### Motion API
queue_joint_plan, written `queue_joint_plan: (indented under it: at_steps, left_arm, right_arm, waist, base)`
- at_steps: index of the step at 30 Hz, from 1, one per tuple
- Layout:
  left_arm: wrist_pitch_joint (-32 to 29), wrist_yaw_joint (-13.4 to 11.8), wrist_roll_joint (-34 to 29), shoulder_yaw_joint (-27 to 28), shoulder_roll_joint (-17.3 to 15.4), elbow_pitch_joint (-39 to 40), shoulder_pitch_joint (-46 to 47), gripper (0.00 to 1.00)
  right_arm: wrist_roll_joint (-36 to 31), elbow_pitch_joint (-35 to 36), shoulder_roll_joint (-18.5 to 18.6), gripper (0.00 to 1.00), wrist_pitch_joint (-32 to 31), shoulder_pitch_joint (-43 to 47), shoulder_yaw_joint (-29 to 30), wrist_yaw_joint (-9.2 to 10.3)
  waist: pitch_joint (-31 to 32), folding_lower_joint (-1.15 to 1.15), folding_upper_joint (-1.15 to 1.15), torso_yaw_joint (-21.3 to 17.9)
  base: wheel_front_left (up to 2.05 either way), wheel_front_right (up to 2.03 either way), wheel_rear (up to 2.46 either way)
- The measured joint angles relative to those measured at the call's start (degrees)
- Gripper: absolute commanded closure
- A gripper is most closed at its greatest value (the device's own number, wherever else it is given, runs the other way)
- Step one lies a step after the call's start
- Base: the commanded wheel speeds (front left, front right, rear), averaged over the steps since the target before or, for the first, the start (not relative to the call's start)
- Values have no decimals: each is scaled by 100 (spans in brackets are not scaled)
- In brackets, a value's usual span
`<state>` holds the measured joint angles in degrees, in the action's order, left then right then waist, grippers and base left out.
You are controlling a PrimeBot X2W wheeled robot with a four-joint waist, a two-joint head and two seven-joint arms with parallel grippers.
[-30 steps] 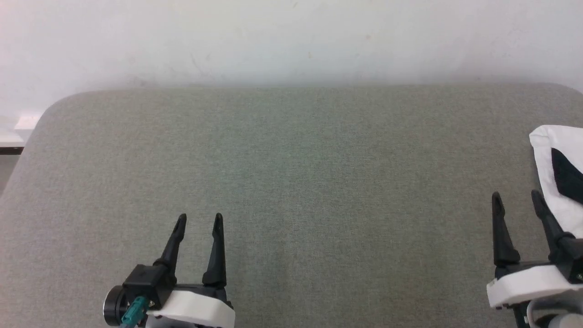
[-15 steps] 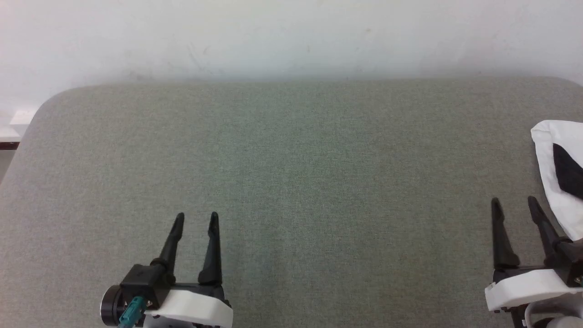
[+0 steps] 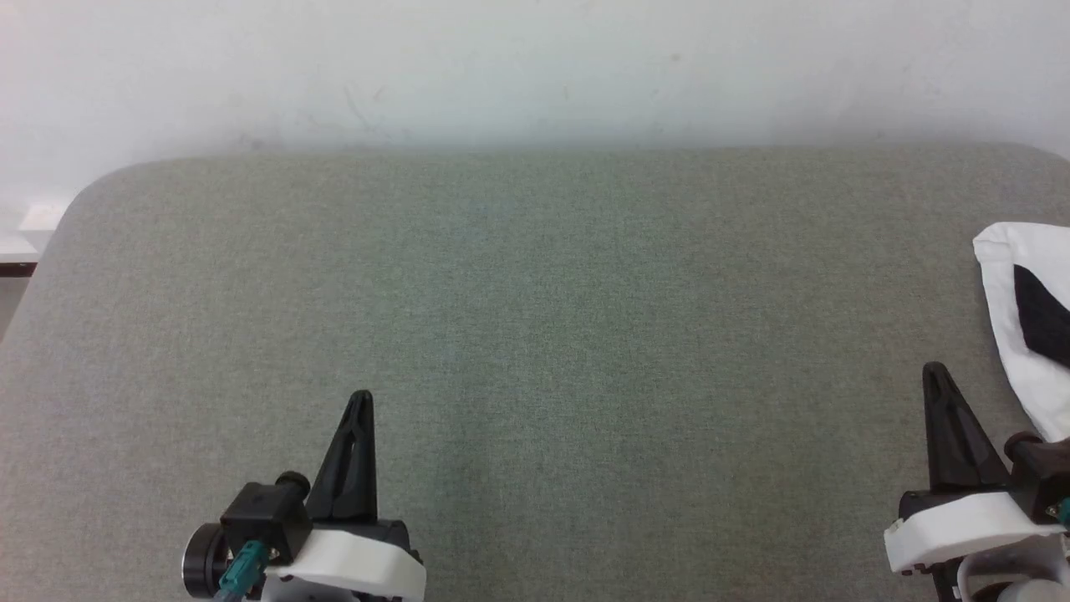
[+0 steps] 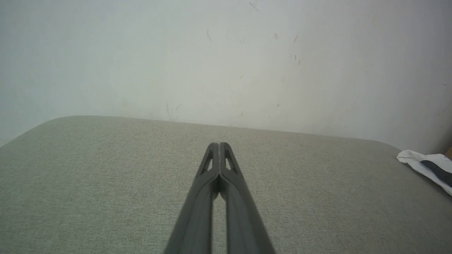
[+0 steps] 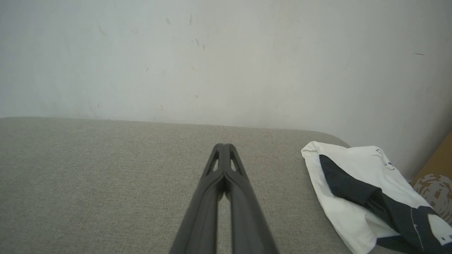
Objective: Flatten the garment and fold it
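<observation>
Left gripper [image 3: 360, 400] and right gripper [image 3: 934, 374] are closed, empty. Garment [image 3: 999, 276] lies bunched at right; closed fingers could push it farther away.

Head view: from high over the near edge, looking forward and down across the grey counter [image 3: 535, 293] to the white wall [image 3: 535, 67]; left jaws and right jaws sit at its bottom corners.
Left wrist view: low and close over the counter's left part, facing the far wall along the left jaws.
Right wrist view: low on the right, same heading along the right jaws, near the garment [image 5: 353, 165].
Shared: all three take in the counter's far edge, the wall, and the garment at the right end.
</observation>
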<state>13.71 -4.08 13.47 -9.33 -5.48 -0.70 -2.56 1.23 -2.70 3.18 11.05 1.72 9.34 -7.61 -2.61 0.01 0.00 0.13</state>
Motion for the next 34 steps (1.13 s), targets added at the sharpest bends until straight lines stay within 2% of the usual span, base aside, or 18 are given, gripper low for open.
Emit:
queue_joint_plan:
  at_steps: [34]
  left_arm:
    - [-383, 100, -368, 255, 64, 2, 20, 100]
  right_arm:
    - [-18, 46, -1, 100, -307, -14, -249, 0]
  waist:
    - [76, 0, 0, -4]
  base:
    - [0, 0, 0]
